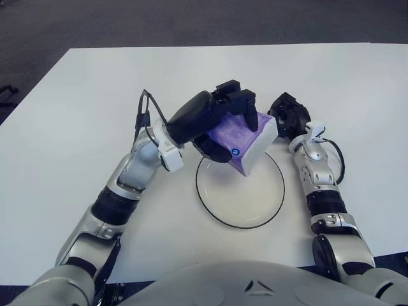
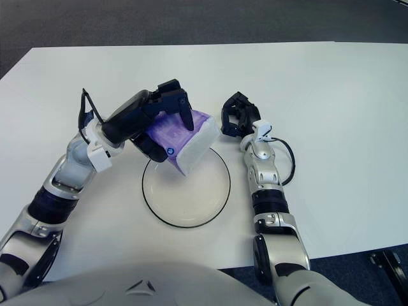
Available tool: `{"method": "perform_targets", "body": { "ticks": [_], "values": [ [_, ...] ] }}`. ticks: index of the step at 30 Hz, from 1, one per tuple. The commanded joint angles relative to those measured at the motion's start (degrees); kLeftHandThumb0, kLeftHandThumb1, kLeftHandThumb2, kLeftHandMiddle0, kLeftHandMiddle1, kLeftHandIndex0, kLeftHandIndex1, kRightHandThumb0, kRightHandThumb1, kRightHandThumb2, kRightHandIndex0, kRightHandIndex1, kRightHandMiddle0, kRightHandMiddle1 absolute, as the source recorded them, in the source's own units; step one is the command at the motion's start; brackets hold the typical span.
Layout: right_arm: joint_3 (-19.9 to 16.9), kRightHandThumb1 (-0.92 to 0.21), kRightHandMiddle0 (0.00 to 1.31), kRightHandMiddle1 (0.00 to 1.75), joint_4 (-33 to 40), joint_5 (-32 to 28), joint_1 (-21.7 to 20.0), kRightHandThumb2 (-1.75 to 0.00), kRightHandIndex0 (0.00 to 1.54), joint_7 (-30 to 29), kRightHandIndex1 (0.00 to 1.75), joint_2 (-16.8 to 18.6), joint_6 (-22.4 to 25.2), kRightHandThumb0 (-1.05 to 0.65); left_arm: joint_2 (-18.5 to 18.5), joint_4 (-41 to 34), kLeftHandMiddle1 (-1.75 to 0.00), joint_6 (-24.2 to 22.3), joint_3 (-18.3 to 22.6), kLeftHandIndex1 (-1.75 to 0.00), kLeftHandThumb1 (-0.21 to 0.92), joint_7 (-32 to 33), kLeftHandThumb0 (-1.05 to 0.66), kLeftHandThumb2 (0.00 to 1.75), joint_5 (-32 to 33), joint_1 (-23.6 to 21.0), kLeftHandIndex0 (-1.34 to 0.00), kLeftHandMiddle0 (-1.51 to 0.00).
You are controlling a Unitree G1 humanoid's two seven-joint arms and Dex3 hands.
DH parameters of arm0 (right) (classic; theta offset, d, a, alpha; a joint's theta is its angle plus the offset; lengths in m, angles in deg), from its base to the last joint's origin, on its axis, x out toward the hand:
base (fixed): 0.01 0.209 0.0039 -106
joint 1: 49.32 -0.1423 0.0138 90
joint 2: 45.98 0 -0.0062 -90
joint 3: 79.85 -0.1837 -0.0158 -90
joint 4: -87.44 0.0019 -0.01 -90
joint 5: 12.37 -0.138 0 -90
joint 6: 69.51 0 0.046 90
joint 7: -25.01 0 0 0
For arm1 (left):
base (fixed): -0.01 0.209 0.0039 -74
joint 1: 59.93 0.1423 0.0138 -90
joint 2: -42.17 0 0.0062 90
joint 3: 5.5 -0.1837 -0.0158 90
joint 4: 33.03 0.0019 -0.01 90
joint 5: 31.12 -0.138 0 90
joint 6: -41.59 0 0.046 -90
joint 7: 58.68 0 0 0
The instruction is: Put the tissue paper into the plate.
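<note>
here left robot hand (image 1: 217,121) grips one tissue pack (image 1: 250,137) over one plate (image 1: 240,220).

No text, label or number can be read anywhere.

plate (image 1: 217,210) near half bare, tissue pack (image 1: 252,141) overhanging

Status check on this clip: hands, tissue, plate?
Left hand gripping tissue pack over plate far rim. Right hand beside pack, off it. Nothing in the way.
</note>
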Motion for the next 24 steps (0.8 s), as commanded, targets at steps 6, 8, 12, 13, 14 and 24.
{"method": "perform_targets", "body": {
  "ticks": [6,8,12,13,14,24],
  "values": [
    [2.58,-0.40,0.54,1.75,0.29,0.77,9.67,-1.20,0.99,-1.87,1.75,4.36,4.93,-0.45,-1.52,-1.83,-1.74,0.07,0.46,-1.75,0.20,-6.52,0.00,1.46,4.48,-0.51,-0.47,-0.69],
    [2.77,-0.40,0.55,1.75,0.89,0.78,9.85,-1.21,0.99,-2.21,1.75,4.39,5.36,-0.45,-1.56,-2.02,-1.74,-0.05,0.36,-1.75,0.21,-7.62,0.00,1.45,5.50,-0.39,-0.47,-0.68],
    [2.89,-0.39,0.55,1.75,1.53,0.80,9.97,-1.22,0.99,-2.74,1.75,4.55,5.71,-0.45,-2.26,-1.98,-1.75,-0.19,0.12,-1.75,0.18,-10.31,0.00,1.48,6.42,-0.56,-0.50,-0.69],
    [2.90,-0.38,0.56,1.75,1.63,0.83,9.97,-1.23,0.99,-2.80,1.75,4.59,5.78,-0.46,-2.34,-1.99,-1.75,-0.30,0.15,-1.75,0.17,-10.81,0.00,1.49,6.53,-0.58,-0.51,-0.69],
    [2.96,-0.38,0.56,1.75,1.73,0.97,9.98,-1.23,0.99,-2.92,1.75,4.59,5.94,-0.46,-2.37,-1.93,-1.75,-0.36,0.10,-1.75,0.17,-11.33,0.00,1.50,6.65,-0.57,-0.51,-0.69],
    [3.20,-0.33,0.60,1.75,2.27,1.51,10.22,-1.29,1.04,-2.88,1.75,4.47,6.73,-0.47,-2.36,0.15,-1.75,-0.21,0.21,-1.59,0.22,-14.54,0.00,1.38,6.83,0.28,-0.54,-0.68]
  ]
}}
